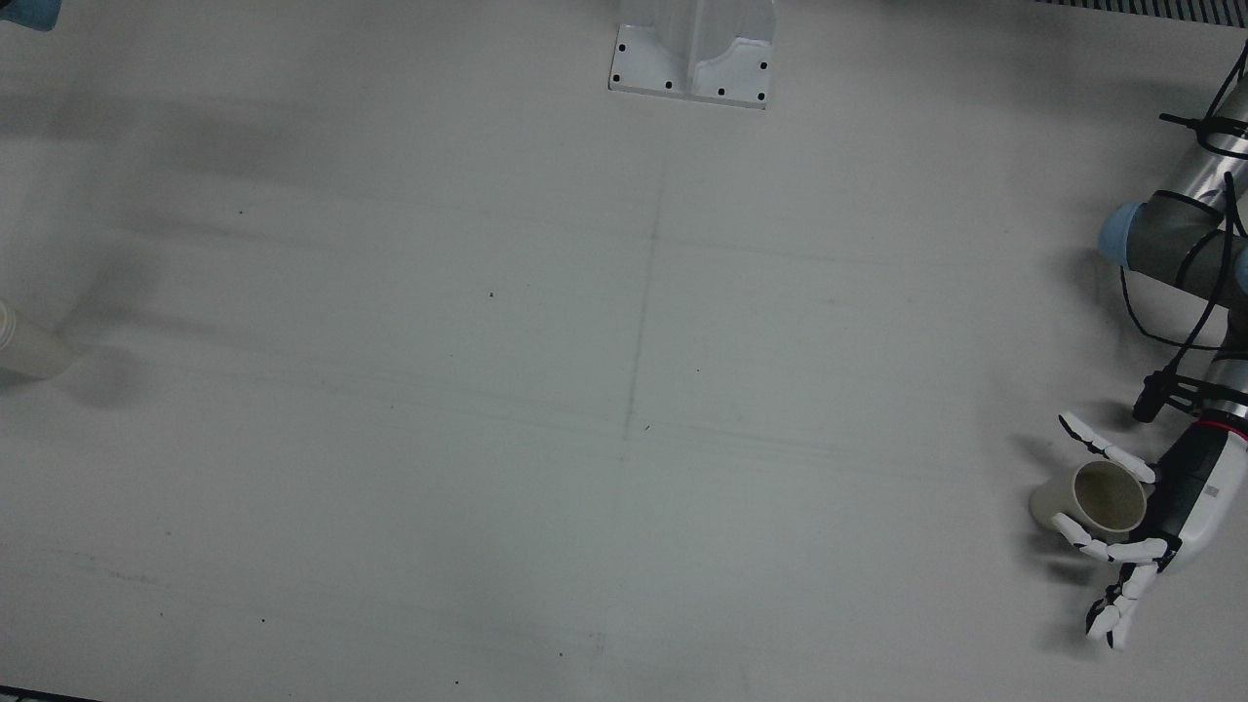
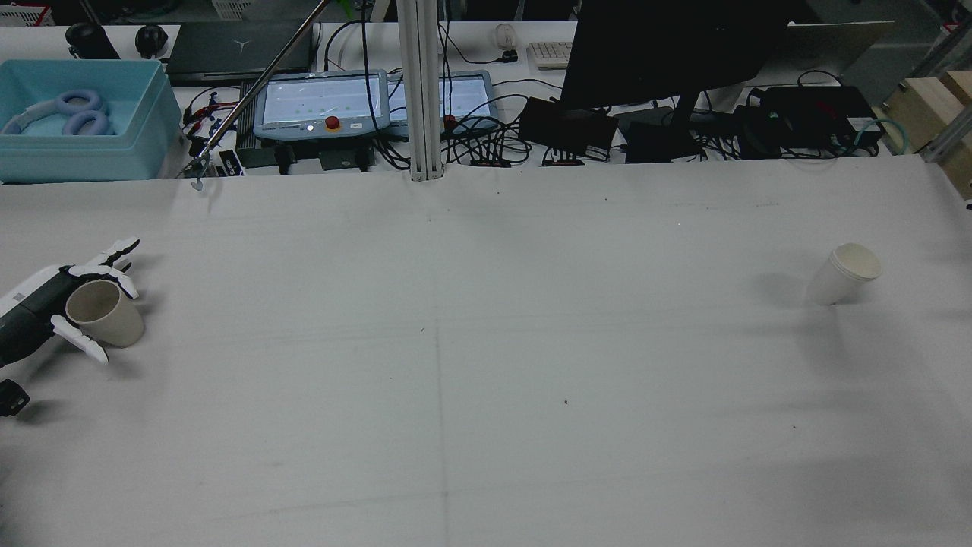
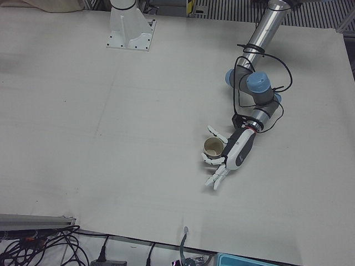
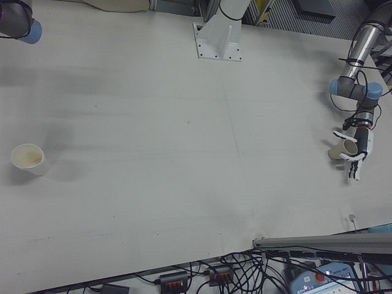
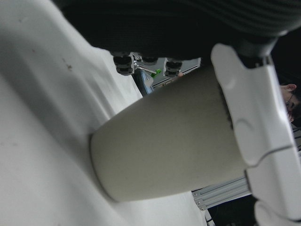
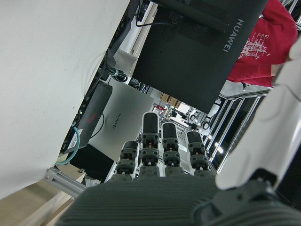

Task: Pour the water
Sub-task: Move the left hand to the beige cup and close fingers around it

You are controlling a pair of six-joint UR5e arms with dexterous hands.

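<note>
One beige cup (image 1: 1097,499) sits inside left robot hand (image 1: 1160,517).

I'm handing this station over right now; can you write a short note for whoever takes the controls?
Left hand: fingers curled around the beige cup, which stands on the table; a firm grip cannot be confirmed.
Right hand: shows only in its own camera, holding nothing, fingers apart.
White cup: upright on the far right half, untouched.
Done: left hand reached its cup.
Left: lift, carry across, pour.

"HUAWEI" stands on the black monitor (image 6: 197,52).
</note>
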